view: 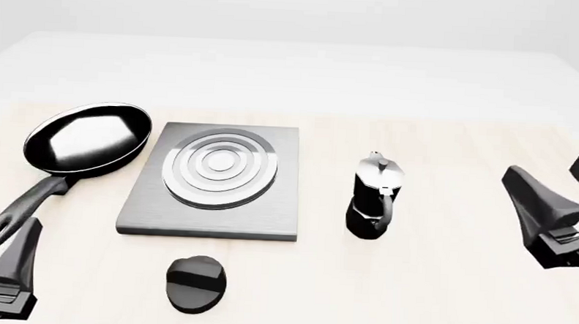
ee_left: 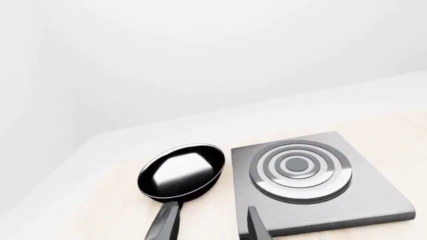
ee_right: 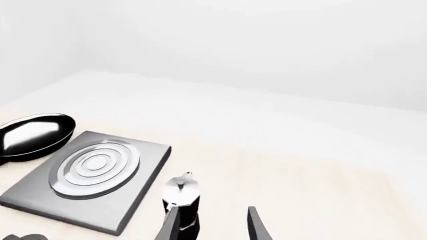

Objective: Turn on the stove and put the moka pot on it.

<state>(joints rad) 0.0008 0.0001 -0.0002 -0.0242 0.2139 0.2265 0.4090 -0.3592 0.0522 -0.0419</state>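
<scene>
The stove (view: 209, 202) is a flat grey slab with a silver ring burner (view: 219, 166) in the middle of the table. Its black oval knob (view: 196, 282) lies apart, just in front of the slab. The moka pot (view: 374, 199), black with a silver lid, stands upright to the right of the stove. My right gripper (view: 552, 177) is open and empty, well to the right of the pot. My left gripper (view: 10, 256) is low at the front left, open and empty. The right wrist view shows the pot (ee_right: 181, 197) and the stove (ee_right: 93, 175).
A black frying pan (view: 85, 138) lies left of the stove, its handle pointing toward my left gripper. It also shows in the left wrist view (ee_left: 181, 172) beside the stove (ee_left: 320, 200). The light wooden table (view: 441, 286) has a white border at the back.
</scene>
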